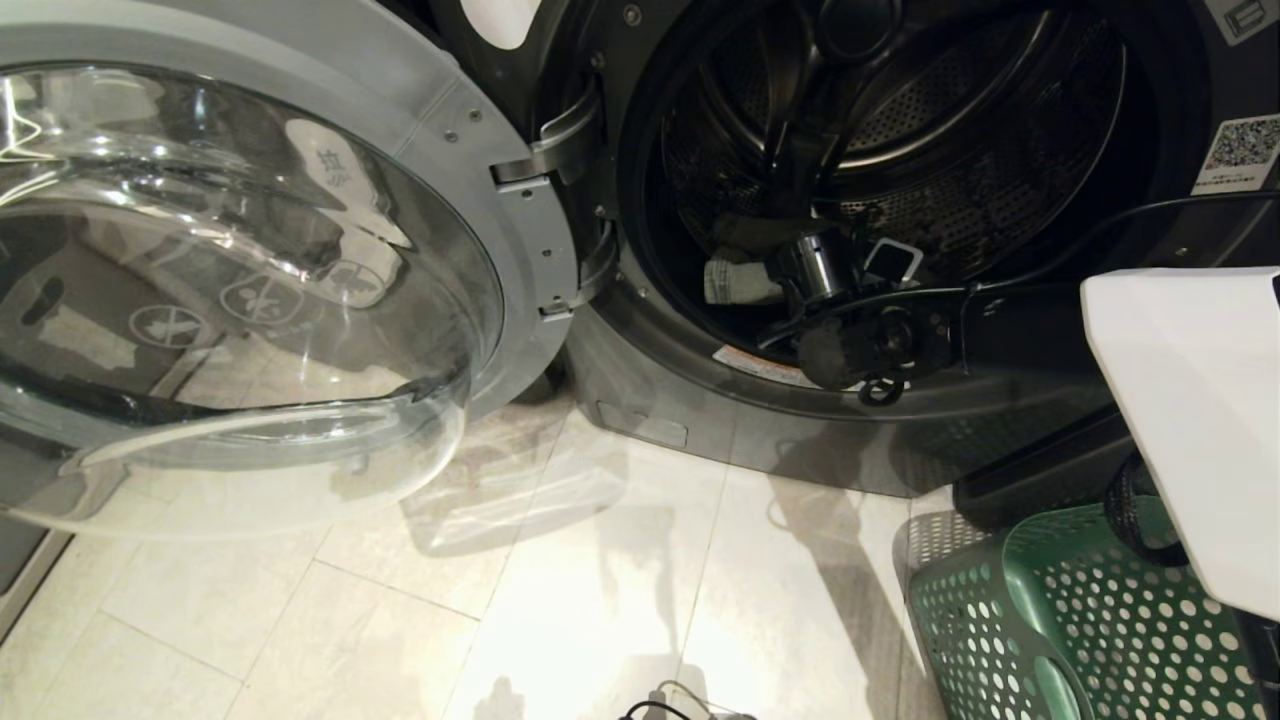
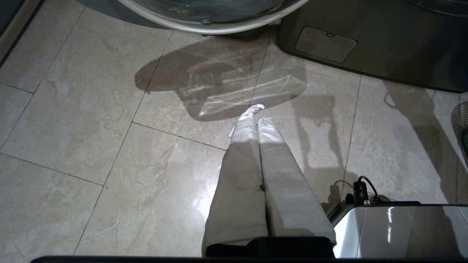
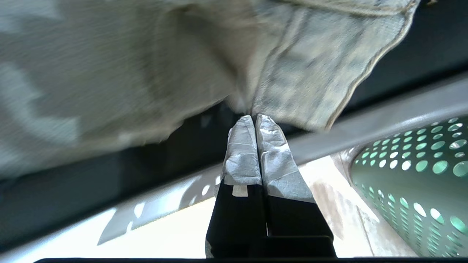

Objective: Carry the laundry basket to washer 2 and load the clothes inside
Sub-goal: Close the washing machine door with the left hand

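The washer (image 1: 1000, 400) stands open, its round glass door (image 1: 250, 280) swung out to the left. My right arm reaches across the drum mouth (image 1: 900, 130). Its gripper (image 1: 715, 283) sits low inside the opening, beside a pale garment (image 1: 760, 232). In the right wrist view the right gripper (image 3: 253, 117) is shut, and a faded grey-beige garment (image 3: 299, 65) gathers at its fingertips and spreads away from them. The green perforated laundry basket (image 1: 1040, 620) (image 3: 420, 175) stands on the floor at the lower right. My left gripper (image 2: 257, 116) hangs shut and empty over the floor tiles.
Pale floor tiles (image 1: 500, 600) stretch in front of the washer. The open door takes up the left side at chest height. My white arm shell (image 1: 1190, 400) hides part of the basket. The robot's base and a cable (image 2: 365, 190) lie beside the left gripper.
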Tool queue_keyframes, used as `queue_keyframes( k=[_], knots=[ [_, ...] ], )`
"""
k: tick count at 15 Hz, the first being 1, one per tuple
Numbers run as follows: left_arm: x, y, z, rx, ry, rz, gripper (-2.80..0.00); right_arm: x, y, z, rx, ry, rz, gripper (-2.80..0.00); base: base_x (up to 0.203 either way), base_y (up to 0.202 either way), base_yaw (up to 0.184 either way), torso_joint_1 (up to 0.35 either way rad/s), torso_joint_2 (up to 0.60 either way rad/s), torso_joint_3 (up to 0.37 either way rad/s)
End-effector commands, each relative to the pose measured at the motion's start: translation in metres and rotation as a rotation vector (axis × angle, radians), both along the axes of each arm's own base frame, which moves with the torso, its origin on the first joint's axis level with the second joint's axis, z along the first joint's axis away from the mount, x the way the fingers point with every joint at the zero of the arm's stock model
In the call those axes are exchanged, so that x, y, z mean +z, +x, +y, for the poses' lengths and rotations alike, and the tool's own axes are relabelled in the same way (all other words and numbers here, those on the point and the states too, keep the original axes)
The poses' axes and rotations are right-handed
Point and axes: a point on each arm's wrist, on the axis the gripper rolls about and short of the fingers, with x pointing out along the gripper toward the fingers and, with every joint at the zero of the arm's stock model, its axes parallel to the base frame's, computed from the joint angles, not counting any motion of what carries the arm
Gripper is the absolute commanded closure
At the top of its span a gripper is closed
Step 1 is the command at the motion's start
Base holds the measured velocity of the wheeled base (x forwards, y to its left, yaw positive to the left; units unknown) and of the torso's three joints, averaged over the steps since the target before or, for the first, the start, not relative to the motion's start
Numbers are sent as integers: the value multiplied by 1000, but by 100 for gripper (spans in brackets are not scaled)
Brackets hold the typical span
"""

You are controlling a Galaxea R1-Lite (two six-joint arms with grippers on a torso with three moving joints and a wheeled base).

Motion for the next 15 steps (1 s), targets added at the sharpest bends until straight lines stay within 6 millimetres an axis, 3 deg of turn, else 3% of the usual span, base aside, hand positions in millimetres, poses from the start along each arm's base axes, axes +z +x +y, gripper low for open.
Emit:
queue_keyframes(
  k=[1, 4, 6, 15],
  knots=[
    [0, 0, 0, 1, 0, 1, 0, -15, 11, -5, -30, -4, 7, 0, 0, 0, 0, 0, 0, 0],
    [0, 0, 0, 0, 0, 2, 0, -19, 28, -13, -62, 37, -90, 0, 0, 0, 0, 0, 0, 0],
    [0, 0, 0, 0, 0, 1, 0, -10, 35, -11, -99, 77, -223, 0, 0, 0, 0, 0, 0, 0],
    [0, 0, 0, 0, 0, 0, 0, 25, 36, -9, -101, 113, -454, 0, 0, 0, 0, 0, 0, 0]
  ],
)
